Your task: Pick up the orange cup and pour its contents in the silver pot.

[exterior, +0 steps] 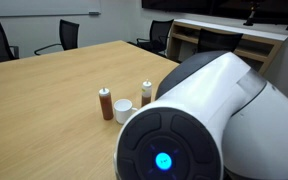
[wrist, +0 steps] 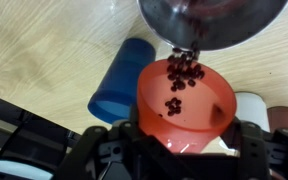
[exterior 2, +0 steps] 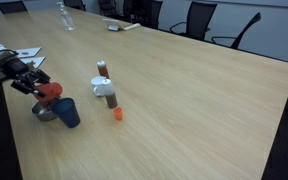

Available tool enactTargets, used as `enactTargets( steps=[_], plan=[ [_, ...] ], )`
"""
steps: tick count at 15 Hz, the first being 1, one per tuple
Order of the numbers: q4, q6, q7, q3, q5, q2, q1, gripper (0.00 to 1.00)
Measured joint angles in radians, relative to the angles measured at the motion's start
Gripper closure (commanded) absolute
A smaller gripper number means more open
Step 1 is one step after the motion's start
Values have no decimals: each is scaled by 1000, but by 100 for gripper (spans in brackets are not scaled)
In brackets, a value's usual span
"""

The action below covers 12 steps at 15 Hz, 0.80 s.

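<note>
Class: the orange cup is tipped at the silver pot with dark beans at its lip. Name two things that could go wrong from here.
1. The beans spill from the orange cup right at the rim of the silver pot, so some may land on the table.
2. The blue cup stands close beside the end effector; a sideways move might knock it over.

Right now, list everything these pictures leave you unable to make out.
- Wrist view: the silver pot is cut off by the top edge, so part of its inside is unseen.
- Wrist view: the dark pieces in the orange cup are too small to identify.
- Exterior view: the blue cup covers the right edge of the pot.
- Exterior view: the robot's white arm hides cup, pot and gripper.
</note>
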<state>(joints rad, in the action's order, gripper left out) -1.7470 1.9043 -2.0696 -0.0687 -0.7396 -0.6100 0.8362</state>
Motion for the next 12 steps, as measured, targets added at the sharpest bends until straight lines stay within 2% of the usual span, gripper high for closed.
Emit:
enactTargets(
  steps=[12],
  plan=[
    [50,-61,-1,-7,-56,-34,4,51]
  ],
)
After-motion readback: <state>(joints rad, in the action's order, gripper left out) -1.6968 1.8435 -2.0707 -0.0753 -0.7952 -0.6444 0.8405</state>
